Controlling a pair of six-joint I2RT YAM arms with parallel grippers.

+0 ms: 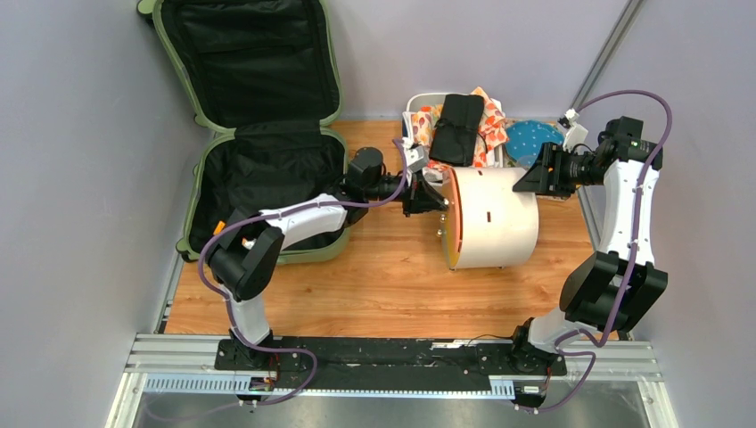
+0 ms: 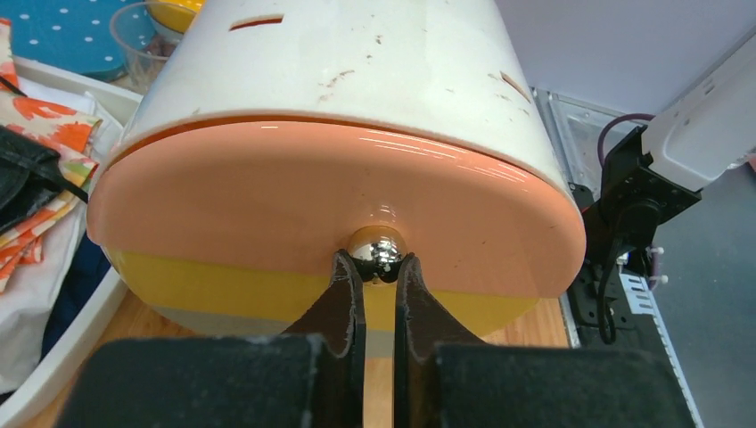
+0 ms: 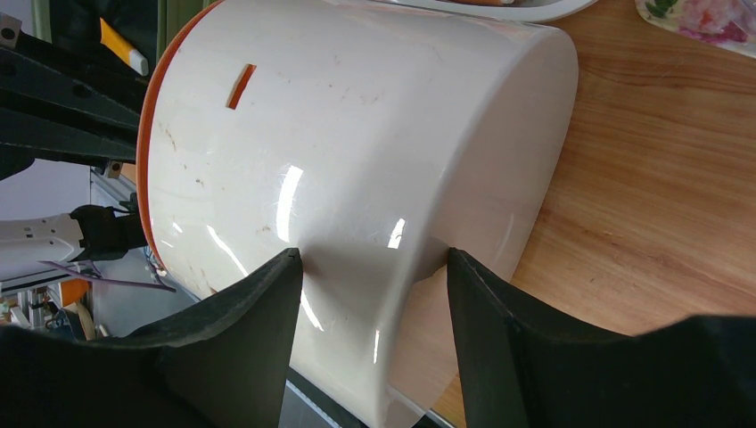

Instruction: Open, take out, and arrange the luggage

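Metal knob [image 2: 376, 251] in left tool [image 2: 379, 270]

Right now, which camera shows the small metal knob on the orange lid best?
The left wrist view: the metal knob sits close and sharp on the orange lid, between the left gripper's fingertips. In the top view it shows only small at the gripper's fingertips. The right wrist view shows only the container's white wall and orange rim.

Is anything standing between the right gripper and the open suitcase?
Yes. The cream cylinder lies on its side between the right gripper and the suitcase, and the left gripper, pinching its lid knob, is also in that gap.
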